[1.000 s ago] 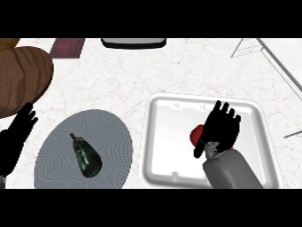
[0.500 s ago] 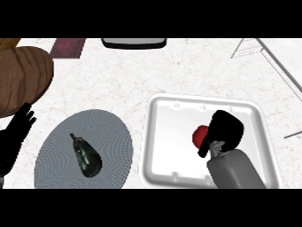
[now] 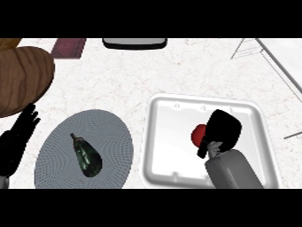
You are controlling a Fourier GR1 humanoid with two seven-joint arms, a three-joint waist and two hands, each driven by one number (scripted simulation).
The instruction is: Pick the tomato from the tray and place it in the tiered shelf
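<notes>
Left hand [image 3: 13,142]: positioned at the left edge of the view over the white marbled desk [image 3: 114,80], fingers straight and pointing up, holding nothing. It rests apart from every item. Up and to the left of it lies a brown wooden rounded object [image 3: 16,80], partly cut off by the frame.

Just to the right of the left hand sits a grey plate [image 3: 55,150]. A dark green elongated vegetable [image 3: 87,155] lies on the plate, slightly tilted.

Far up from both hands, at the desk's rear edge, a dark reddish flat item [image 3: 69,47] and a dark-rimmed white object [image 3: 134,43] are visible; neither can be identified further.

Right hand [image 3: 222,131]: placed inside the white tray [image 3: 172,115], fingers curled over the red tomato [image 3: 198,134]. The tomato remains in the tray, showing only at the hand's left side; the rest is hidden beneath the hand. Whether it is lifted off the tray floor cannot be told.

Up and to the right of the right hand, thin grey bars of the tiered shelf [image 3: 277,62] run along the desk.
</notes>
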